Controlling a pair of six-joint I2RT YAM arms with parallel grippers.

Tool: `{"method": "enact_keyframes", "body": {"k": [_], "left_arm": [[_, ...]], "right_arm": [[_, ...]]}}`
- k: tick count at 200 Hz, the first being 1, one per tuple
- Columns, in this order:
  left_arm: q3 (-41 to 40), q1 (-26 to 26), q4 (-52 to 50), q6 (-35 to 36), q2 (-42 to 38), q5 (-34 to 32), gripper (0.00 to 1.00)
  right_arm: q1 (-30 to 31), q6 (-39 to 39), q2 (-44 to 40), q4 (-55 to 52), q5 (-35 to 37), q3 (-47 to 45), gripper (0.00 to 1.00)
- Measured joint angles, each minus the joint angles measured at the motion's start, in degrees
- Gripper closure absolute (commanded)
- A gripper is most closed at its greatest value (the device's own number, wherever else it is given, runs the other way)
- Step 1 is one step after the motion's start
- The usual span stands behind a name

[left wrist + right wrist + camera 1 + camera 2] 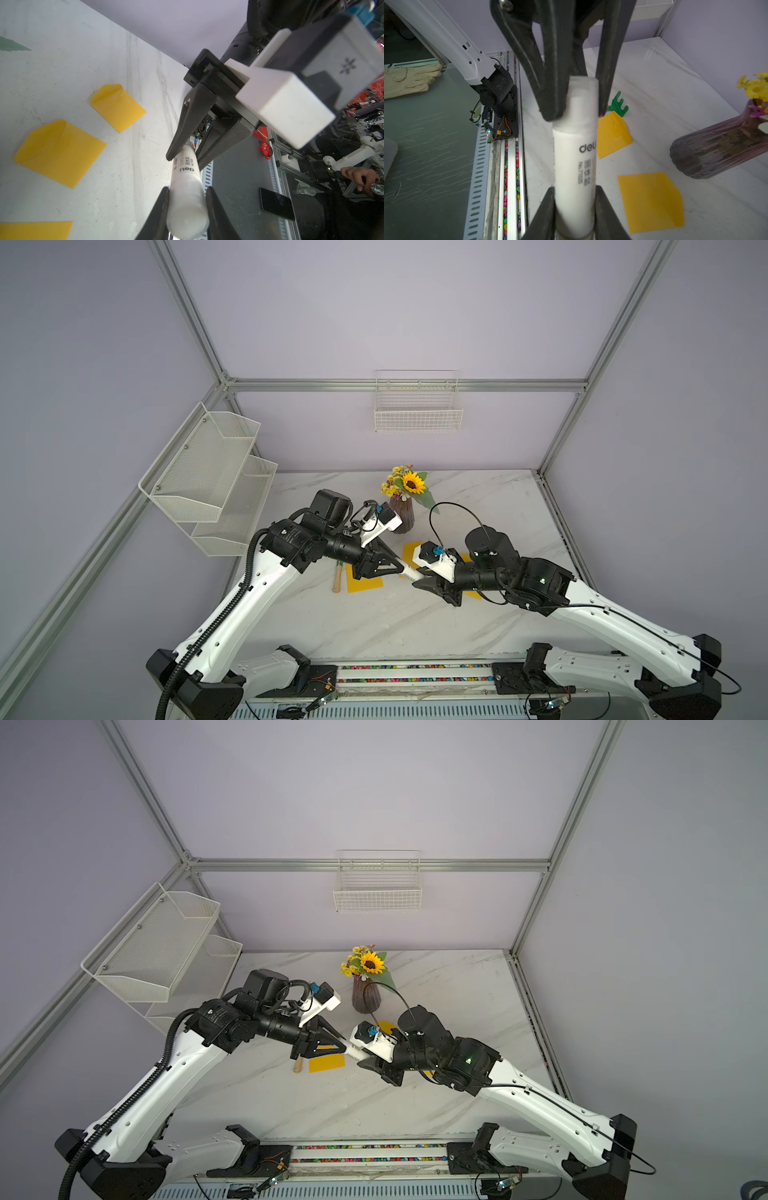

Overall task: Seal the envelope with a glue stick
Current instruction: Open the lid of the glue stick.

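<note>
Left wrist view: the left gripper [188, 189] is seen clamped on the plain white cap end of the white plastic glue stick with a grey printed label [187, 174], and the right gripper [185, 163] is seen closed on the labelled body at the opposite end. The step in hand is judged to be the removal of the cap. For a good result, the cap should be pinched firmly on the left side, the pull should be made straight along the axis of the glue stick, and the body should be held without slipping on the right side. By a sideways pull the smooth plastic could be levered out of the fingers. The glue stick is held in the air between the two grippers, tilted with its left end higher, above the white marble-patterned table [507, 510]. None of the yellow paper envelopes [60, 153] lying flat below is touched by it. In both top views the left arm is stretched from its near-left base toward the table middle, bent at the elbow, with the wrist pointed to the right. The right arm is mirrored from the near-right base, so that the fingertips are set almost tip to tip.
</note>
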Motion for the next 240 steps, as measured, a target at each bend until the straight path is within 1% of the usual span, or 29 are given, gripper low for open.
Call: {"method": "enact_keyframes", "body": {"k": [27, 56, 95, 124, 175, 240], "left_arm": [[-1.4, 0.0, 3.2, -3.5, -1.8, -1.2, 1.0], [-2.6, 0.1, 6.7, -9.4, -2.0, -2.3, 1.0], [-3.1, 0.1, 9.4, -16.1, -1.9, -4.0, 1.0], [-3.1, 0.1, 10.4, -19.7, -1.9, -5.4, 1.0], [-3.1, 0.1, 11.5, -23.7, -1.1, -6.2, 1.0], [-3.1, -0.2, 12.9, -26.2, 0.2, -5.6, 1.0]], "right_arm": [[0.4, -2.6, 0.0, 1.1, 3.0, 0.0, 1.0], [0.5, -5.6, 0.1, 1.7, 6.8, -0.2, 1.0], [0.5, -8.4, 0.1, 4.0, 10.8, -1.2, 1.0], [0.6, -10.1, 0.0, 5.5, 12.8, -1.8, 1.0], [0.7, -11.3, -1.2, 7.6, 15.2, -3.8, 1.0], [0.7, -12.2, -3.0, 8.2, 17.2, -5.4, 1.0]]}}
